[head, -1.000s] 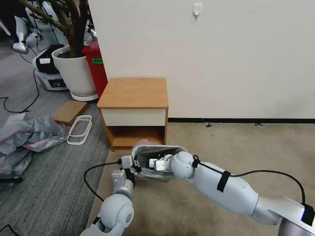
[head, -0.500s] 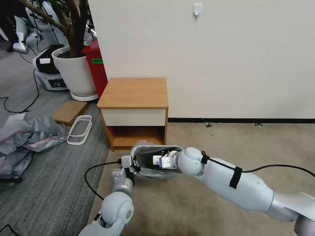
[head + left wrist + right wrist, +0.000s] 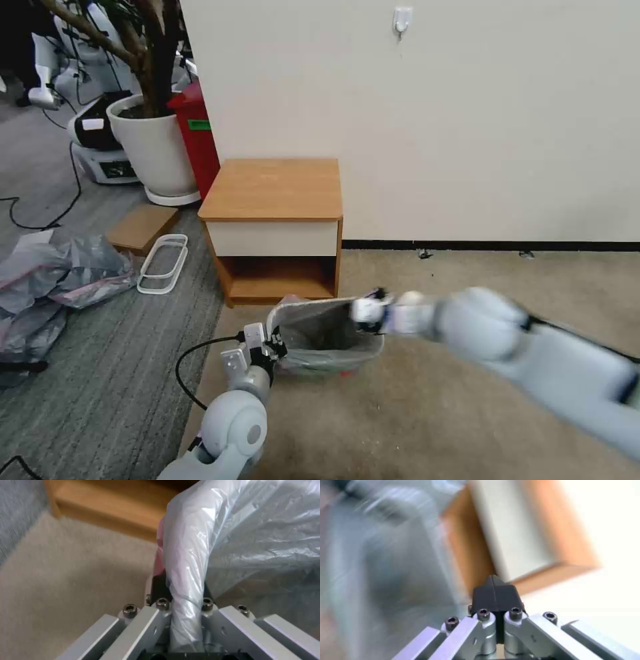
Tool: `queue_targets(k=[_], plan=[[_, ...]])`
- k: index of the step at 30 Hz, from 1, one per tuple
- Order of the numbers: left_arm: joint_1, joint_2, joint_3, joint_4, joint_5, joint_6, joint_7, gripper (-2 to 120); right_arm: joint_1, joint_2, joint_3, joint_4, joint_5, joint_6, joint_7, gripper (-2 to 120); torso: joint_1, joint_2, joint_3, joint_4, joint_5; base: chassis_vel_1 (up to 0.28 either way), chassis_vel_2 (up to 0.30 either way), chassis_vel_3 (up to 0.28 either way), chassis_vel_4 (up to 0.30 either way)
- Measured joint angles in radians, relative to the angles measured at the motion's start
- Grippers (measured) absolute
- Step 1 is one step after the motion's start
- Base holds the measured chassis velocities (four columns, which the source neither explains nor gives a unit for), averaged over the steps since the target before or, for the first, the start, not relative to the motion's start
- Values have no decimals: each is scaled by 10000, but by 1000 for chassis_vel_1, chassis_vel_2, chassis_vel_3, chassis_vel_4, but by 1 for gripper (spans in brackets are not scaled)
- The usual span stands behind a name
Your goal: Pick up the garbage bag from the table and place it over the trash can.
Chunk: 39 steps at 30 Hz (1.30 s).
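Right end effector (image 3: 369, 312) clenched empty, withdrawn from inside garbage bag (image 3: 320, 330) (rim seated); left end effector (image 3: 275, 348) grasping rim.

The nightstand (image 3: 270, 189) stood just behind the trash can (image 3: 327, 333), closing off its far side, and the wall (image 3: 433, 113) rose behind that. The left gripper (image 3: 277, 347) pinched the garbage bag (image 3: 320, 327) at the can's left rim; the right gripper (image 3: 369, 311), its tips pressed together, was lifting away from the right rim. Open beige carpet (image 3: 413, 413) lay in front and to the right.
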Motion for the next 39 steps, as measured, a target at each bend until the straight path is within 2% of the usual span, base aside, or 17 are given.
queue_targets(k=[2, 3, 4, 5, 6, 7, 10, 11, 12, 15, 16, 19, 24, 28, 34, 37, 39], plan=[[-88, 186, 2, -187, -883, 367, -441, 1, -1910, 110, 2313, 552, 644, 245, 848, 0, 0, -2, 1, 0, 12, 0, 0, 0, 0], [-137, 277, -36, -313, -1407, 576, -731, 1, -2941, 440, 3548, 839, 1048, 433, 1629, 0, 0, -1, 0, 6, 6, 0, 0, 0, 0], [-137, 277, -36, -313, -1407, 576, -731, 1, -2941, 440, 3548, 839, 1048, 433, 1629, 0, 0, -1, 0, 6, 6, 0, 0, 0, 0], [-179, 373, -112, -409, -1843, 779, -945, 1, -3891, 879, 4466, 1119, 1421, 649, 2417, 0, 0, -1, 1, 3, 1, 0, 0, 0, 0], [-208, 498, -173, -479, -2265, 962, -1140, 1, -4787, 1398, 5179, 1357, 1607, 982, 3066, 0, 0, 0, 0, 4, 12, 0, 0, 0, 0], [-208, 498, -173, -479, -2265, 962, -1140, 1, -4787, 1398, 5179, 1357, 1607, 982, 3066, 0, 0, 0, 0, 4, 12, 0, 0, 0, 0], [-294, 676, -205, -488, -2914, 1072, -1402, 1, -7103, 3200, 6446, 1683, 1399, 2810, 4055, 0, 0, -1, 0, 1, 10, 0, 0, 0, 0], [-294, 676, -205, -488, -2914, 1072, -1402, 1, -7103, 3200, 6446, 1683, 1399, 2810, 4055, 0, 0, -1, 0, 1, 10, 0, 0, 0, 0], [-361, 679, -201, -434, -3096, 1071, -1507, 1, -7808, 3889, 6625, 1711, 1100, 3656, 4291, 0, 1, -1, 0, 2, 5, 0, 0, 0, 0], [-498, 693, -54, -290, -3196, 1068, -1618, 1, -8981, 5383, 6716, 1741, 223, 5133, 4554, 0, 0, -1, 1, 1, 4, 0, 0, 0, 0], [-498, 693, -54, -290, -3196, 1068, -1618, 1, -8981, 5383, 6716, 1741, 223, 5133, 4554, 0, 0, -1, 1, 1, 4, 0, 0, 0, 0], [-625, 693, 92, -122, -3194, 1065, -1714, 1, -9567, 6580, 6313, 1753, -511, 6113, 4757, 2, 0, -1, 1, 2, 3, 0, 0, 0, 0], [-633, 646, 179, 72, -3168, 1252, -1912, 1, -9784, 7164, 5912, 1765, -1048, 6295, 4889, 10, 0, -1, 2, 5, 1, 0, 0, 0, 0], [-627, 622, 183, 126, -3204, 1512, -2114, 1, -9768, 7287, 5810, 1750, -1193, 6284, 4887, 18, 0, 0, 1, 6, 4, 0, 0, 0, 0], [-655, 544, 164, 179, -3219, 1668, -2261, 1, -9752, 7405, 5690, 1679, -1213, 6246, 4868, 20, 0, 0, 1, 6, 7, 0, 0, 0, 0], [-658, 518, 161, 181, -3226, 1687, -2273, 7, -9764, 7447, 5674, 1654, -1219, 6243, 4857, 20, 0, 0, 0, 6, 7, 0, 0, 0, 0], [-657, 500, 158, 168, -3220, 1668, -2237, 17, -9779, 7477, 5660, 1631, -1219, 6244, 4842, 20, 0, 0, 2, 4, 5, 0, 0, 0, 0]])
